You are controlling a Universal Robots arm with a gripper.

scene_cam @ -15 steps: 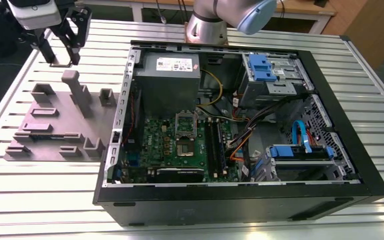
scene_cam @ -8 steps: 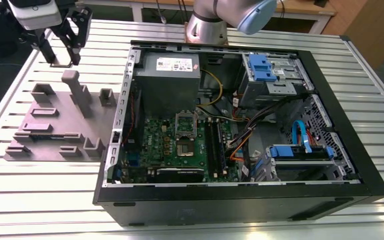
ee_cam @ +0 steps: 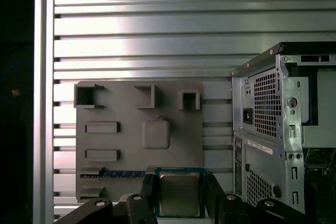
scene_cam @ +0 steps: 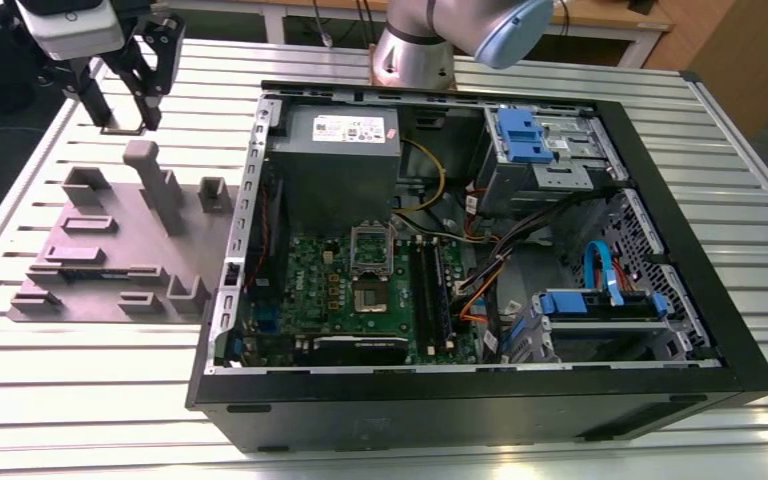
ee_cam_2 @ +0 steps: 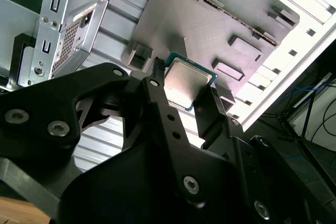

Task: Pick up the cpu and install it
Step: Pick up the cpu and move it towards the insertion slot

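- The cpu (ee_cam: 179, 195) sits flat between the jaws, clamped on 2 opposite edges.
- The gripper (scene_cam: 124, 108) holds it above the grey tray (scene_cam: 104, 255).
- The board socket (scene_cam: 371, 297) lies well apart, toward the exterior view's right.

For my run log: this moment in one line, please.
gripper: shut on cpu | cpu: off grey tray | case: open

One cpu (ee_cam: 179, 193), one computer case (scene_cam: 424, 412), one grey holder tray (scene_cam: 107, 240) (one table (scene_cam: 91, 400) beneath).
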